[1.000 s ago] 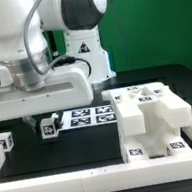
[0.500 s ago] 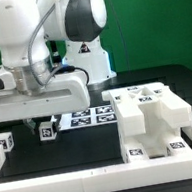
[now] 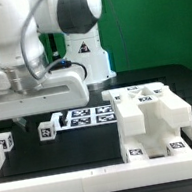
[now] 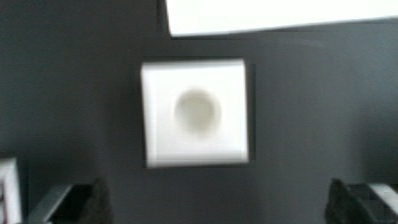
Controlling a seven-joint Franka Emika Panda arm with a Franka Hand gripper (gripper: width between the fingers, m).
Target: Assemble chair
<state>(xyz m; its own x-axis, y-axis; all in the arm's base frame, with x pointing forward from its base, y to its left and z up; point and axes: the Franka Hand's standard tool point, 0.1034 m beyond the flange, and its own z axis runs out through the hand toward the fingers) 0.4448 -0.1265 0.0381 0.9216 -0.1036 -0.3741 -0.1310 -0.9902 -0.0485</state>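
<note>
The chair's large white blocky assembly (image 3: 154, 120) with square tags stands at the exterior view's right. A small white tagged chair piece (image 3: 47, 128) rests on the dark table just below my gripper (image 3: 34, 121). In the wrist view this piece (image 4: 196, 112) is a white rectangle with an oval hollow, lying free ahead of my gripper (image 4: 217, 205). The two dark fingertips (image 4: 71, 200) stand wide apart and touch nothing. The gripper is open. Another small tagged chair piece (image 3: 3, 143) sits at the exterior view's far left.
The marker board (image 3: 84, 116) lies flat between the small piece and the big assembly. A white border rail (image 3: 87, 173) runs along the table's front. A white edge (image 4: 267, 15) shows beyond the small piece in the wrist view.
The jaws have opened and let go of the small white piece, which now sits on the table. The hand has stayed at about the same height.
</note>
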